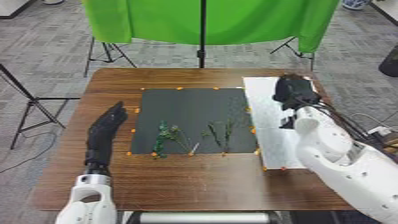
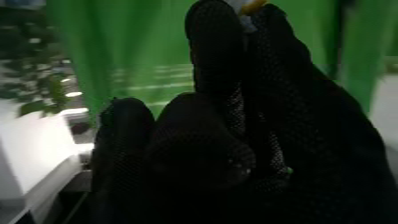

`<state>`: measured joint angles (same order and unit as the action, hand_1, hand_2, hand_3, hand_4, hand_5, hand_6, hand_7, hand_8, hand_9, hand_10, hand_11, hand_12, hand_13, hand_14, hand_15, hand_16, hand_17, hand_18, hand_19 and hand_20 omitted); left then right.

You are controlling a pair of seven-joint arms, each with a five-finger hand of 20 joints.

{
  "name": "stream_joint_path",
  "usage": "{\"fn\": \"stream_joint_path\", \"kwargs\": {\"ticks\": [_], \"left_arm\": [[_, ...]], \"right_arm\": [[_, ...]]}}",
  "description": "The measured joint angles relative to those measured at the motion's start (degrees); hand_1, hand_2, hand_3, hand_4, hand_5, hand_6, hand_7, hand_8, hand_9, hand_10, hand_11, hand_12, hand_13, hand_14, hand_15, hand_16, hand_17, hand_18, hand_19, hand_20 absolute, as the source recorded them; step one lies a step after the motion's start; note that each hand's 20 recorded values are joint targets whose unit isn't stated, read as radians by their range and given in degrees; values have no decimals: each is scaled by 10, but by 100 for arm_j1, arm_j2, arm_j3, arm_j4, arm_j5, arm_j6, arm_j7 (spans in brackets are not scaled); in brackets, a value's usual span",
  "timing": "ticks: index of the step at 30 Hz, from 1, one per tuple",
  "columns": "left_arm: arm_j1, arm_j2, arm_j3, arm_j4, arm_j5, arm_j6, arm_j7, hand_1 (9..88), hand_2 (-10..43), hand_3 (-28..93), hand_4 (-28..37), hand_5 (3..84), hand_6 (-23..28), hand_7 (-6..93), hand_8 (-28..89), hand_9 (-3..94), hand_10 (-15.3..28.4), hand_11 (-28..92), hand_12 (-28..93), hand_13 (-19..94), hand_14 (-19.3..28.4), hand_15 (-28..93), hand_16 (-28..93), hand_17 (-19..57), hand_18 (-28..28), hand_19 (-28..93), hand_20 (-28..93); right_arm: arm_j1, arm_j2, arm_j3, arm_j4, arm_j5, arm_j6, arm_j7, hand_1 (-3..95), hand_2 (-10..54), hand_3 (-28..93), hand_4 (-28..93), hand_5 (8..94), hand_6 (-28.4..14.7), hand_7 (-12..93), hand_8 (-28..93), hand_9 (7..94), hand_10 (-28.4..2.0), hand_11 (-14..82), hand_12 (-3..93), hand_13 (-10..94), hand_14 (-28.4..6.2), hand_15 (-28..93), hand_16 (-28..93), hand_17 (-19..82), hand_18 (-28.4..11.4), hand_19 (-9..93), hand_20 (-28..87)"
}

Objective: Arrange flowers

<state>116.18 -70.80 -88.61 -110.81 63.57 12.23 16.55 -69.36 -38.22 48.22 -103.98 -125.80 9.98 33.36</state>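
In the head view my left hand (image 1: 107, 122) lies over the table just left of the dark mat, its fingers straight and holding nothing. My right hand (image 1: 293, 91) is over the far part of the white board (image 1: 274, 142). Leafy green sprigs (image 1: 162, 136) and thinner stems (image 1: 228, 132) lie on the dark mat (image 1: 182, 106), away from both hands. In the right wrist view, a small white and yellow thing (image 2: 252, 7) shows at the far end of my right hand (image 2: 293, 117); what it is and whether it is held cannot be told.
Orange markers (image 1: 137, 110) line the mat's edges on the brown table (image 1: 178, 185). Behind the table hangs a green cloth (image 1: 160, 22) on a dark stand (image 1: 202, 52). Leafy greenery (image 2: 34, 80) stands in the background of the right wrist view.
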Motion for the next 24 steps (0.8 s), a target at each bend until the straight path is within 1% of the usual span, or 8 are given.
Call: {"fn": "stream_joint_path", "kwargs": {"ticks": [2,5,8,11,12,14,18,24], "left_arm": [[47,2,-118,1,-158,32,-7,190,93,605,-282,400,29,89,-65,371,115,102,113,274,148,120,24,18,110,18,161],[146,22,-333,-2,-493,145,-8,215,189,520,-283,409,37,77,-69,382,121,96,103,279,143,110,17,27,94,10,158],[248,88,-473,-7,-808,391,-7,245,235,459,-283,413,44,76,-69,395,128,102,97,286,137,104,9,33,85,9,157],[318,168,-502,-9,-1033,653,-7,263,260,448,-283,417,50,76,-72,399,129,105,90,290,136,101,4,39,77,10,156],[330,188,-502,-9,-1061,709,-9,265,266,452,-283,419,51,77,-72,400,130,106,89,291,134,100,3,41,74,11,155],[334,217,-497,-1,-1070,733,-17,264,271,459,-283,419,51,78,-72,401,130,107,86,292,134,101,0,42,73,11,154],[298,256,-433,32,-1054,717,-34,256,257,488,-283,416,54,78,-74,401,130,110,84,290,133,107,0,42,75,12,155],[173,284,-258,72,-1018,684,-47,253,251,495,-283,411,59,78,-74,400,130,113,85,292,134,114,1,41,80,12,156]], "right_arm": [[343,-4,-279,-114,293,-22,-199,627,-95,516,-127,812,2,213,151,908,-83,135,476,919,-8,625,366,665,-129,932,644],[991,-135,-948,-90,677,-84,-573,627,-95,516,-129,812,2,213,151,910,-82,133,475,919,-8,626,365,665,-129,932,645],[1599,-518,-1610,140,959,-174,-952,627,-95,516,-131,810,2,213,153,909,-83,129,474,918,-8,627,366,664,-129,932,646],[2031,-1074,-2079,428,1228,-270,-1199,624,-95,520,-131,810,3,212,153,909,-83,125,474,918,-8,628,365,664,-129,932,647],[2141,-1272,-2207,498,1282,-290,-1238,624,-95,521,-132,810,3,212,153,910,-83,124,475,917,-8,629,364,664,-128,932,648],[2321,-1642,-2435,608,1314,-319,-1267,624,-95,521,-135,810,3,212,153,910,-83,123,473,917,-8,630,364,664,-129,932,648],[2591,-2347,-2782,891,1394,-463,-1344,620,-95,526,-138,805,4,216,153,907,-82,119,475,911,-10,630,366,656,-128,932,649],[2712,-3090,-3022,1383,1656,-983,-1367,615,-95,531,-140,799,5,220,153,903,-82,117,477,905,-11,629,366,650,-128,932,645]]}}
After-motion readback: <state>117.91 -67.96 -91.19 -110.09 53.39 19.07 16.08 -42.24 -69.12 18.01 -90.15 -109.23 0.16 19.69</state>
